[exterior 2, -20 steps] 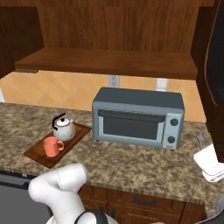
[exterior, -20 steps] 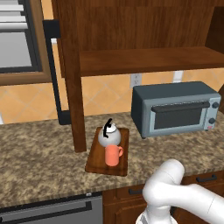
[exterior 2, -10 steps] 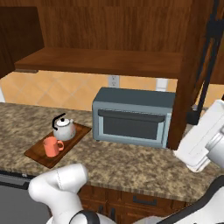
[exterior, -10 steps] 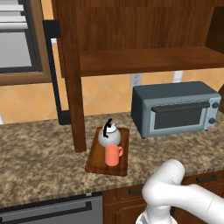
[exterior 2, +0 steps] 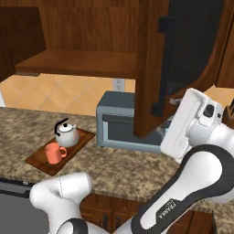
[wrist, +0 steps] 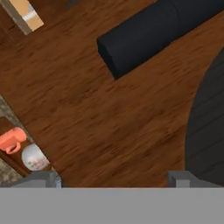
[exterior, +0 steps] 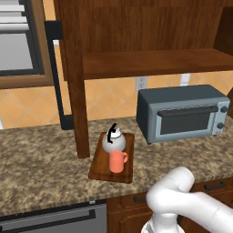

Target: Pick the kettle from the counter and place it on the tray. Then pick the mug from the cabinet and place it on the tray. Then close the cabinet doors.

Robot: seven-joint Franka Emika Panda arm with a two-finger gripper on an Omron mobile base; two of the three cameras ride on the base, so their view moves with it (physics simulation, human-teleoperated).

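— Wooden door (exterior 2: pixel 148 68) sits right against the gripper (wrist: pixel 113 181)?
— Yes, handle (wrist: pixel 153 30) just ahead; fingers spread, holding nothing. Kettle (exterior: pixel 113 140) and mug (exterior: pixel 117 161) rest on the tray (exterior: pixel 98 166).

Cabinet door (exterior 2: pixel 148 68) right before jaws.

Kettle (exterior: pixel 113 140) and mug (exterior: pixel 117 161) on tray (exterior: pixel 100 169), mug in front of kettle (touching or just apart, cannot tell). Tray on counter (exterior: pixel 41 168), left of toaster oven (exterior: pixel 182 113), below cabinet (exterior: pixel 150 61) shelf. Cabinet door (exterior 2: pixel 151 68) swung out before the oven.
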